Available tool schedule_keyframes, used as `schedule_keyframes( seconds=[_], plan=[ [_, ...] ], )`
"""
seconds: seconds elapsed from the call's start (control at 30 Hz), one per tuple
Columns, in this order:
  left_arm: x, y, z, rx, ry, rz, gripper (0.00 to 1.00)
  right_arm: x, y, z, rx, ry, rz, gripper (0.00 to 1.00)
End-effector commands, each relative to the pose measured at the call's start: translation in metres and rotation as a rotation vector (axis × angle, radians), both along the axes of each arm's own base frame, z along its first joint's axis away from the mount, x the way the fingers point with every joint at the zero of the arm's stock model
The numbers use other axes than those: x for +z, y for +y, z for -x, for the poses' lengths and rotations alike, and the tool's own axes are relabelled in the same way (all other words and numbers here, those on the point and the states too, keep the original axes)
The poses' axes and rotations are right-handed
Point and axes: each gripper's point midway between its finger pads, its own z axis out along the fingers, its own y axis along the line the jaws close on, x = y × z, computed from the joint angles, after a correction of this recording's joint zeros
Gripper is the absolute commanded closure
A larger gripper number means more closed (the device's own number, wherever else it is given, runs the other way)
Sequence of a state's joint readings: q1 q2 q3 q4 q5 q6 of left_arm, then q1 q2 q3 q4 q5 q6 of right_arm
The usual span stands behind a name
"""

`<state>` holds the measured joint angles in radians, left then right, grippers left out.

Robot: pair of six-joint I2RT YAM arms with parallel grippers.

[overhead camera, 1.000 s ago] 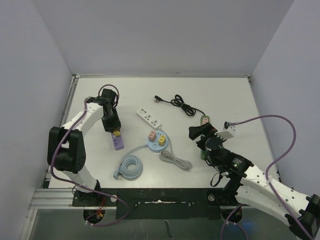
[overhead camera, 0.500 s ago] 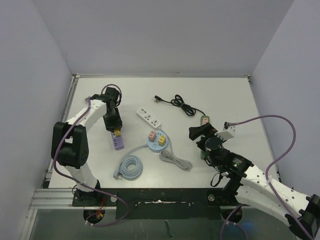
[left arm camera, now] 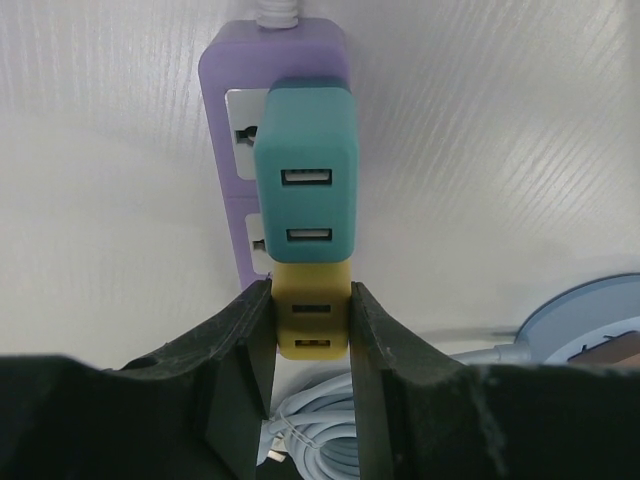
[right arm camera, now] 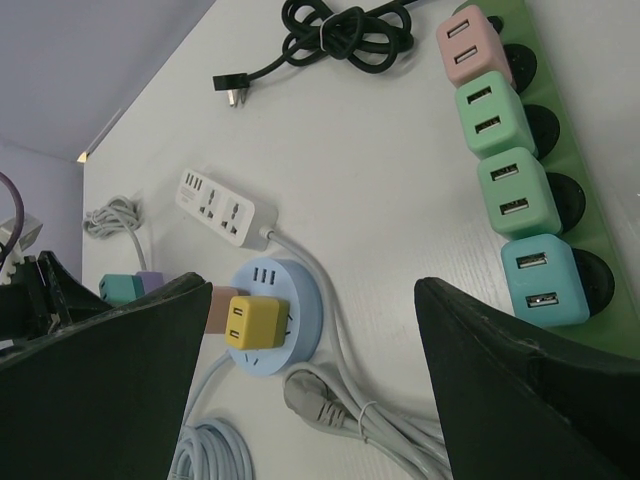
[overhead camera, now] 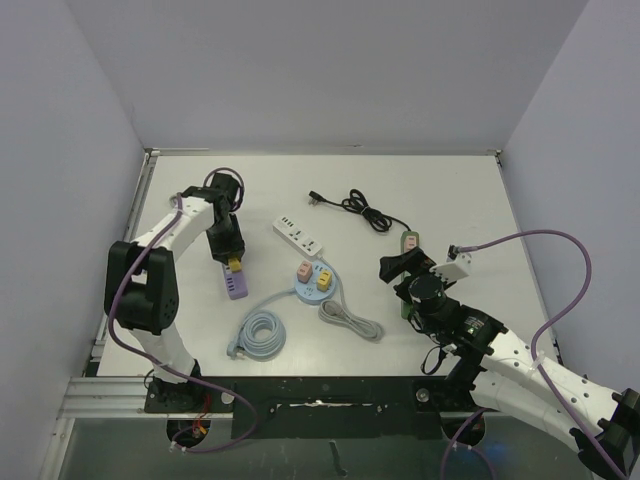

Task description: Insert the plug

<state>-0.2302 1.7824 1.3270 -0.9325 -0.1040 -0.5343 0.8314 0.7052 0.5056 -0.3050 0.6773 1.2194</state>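
Pinching yellow plug (left arm camera: 312, 320) in left jaws, pressed onto purple strip (left arm camera: 290, 50) beside teal plug (left arm camera: 305, 175); re-angled over the last second, then motionless, probably seated, release due. Keeping right jaws spread near green strip (right arm camera: 590, 225).

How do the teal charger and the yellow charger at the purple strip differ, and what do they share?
The teal charger stands free; the yellow charger is clamped in the left hand. The teal charger sits nearer the purple strip's cord end, the yellow charger further from it. Both have two USB ports.
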Motion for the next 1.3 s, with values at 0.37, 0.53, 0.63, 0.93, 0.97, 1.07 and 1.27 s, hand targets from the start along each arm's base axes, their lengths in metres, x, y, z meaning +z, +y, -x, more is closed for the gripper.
schedule_keyframes(
  seconds=[0.37,0.53,0.63,0.93,0.97,1.07,1.27],
  plan=[
    [0.063,-0.007,-0.019,-0.040,-0.259,0.077,0.38,0.018,-0.020,-0.003,-0.083,-0.034,0.038,0.14],
    [0.097,-0.009,-0.009,-0.068,-0.391,0.126,0.38,0.021,-0.033,0.003,-0.098,-0.019,0.102,0.14],
    [0.123,-0.009,0.001,-0.099,-0.533,0.161,0.38,0.027,-0.043,0.008,-0.077,-0.011,0.188,0.14],
    [0.201,0.010,0.046,-0.114,-1.001,0.183,0.37,0.057,-0.077,0.031,-0.040,0.052,0.411,0.12],
    [0.210,0.014,0.051,-0.106,-1.042,0.179,0.37,0.060,-0.081,0.033,-0.038,0.058,0.430,0.12],
    [0.234,0.024,0.069,-0.091,-1.155,0.160,0.36,0.074,-0.090,0.040,-0.028,0.058,0.465,0.11],
    [0.265,0.050,0.099,-0.042,-1.302,0.080,0.32,0.101,-0.101,0.049,-0.005,0.016,0.479,0.11]
  ],
)
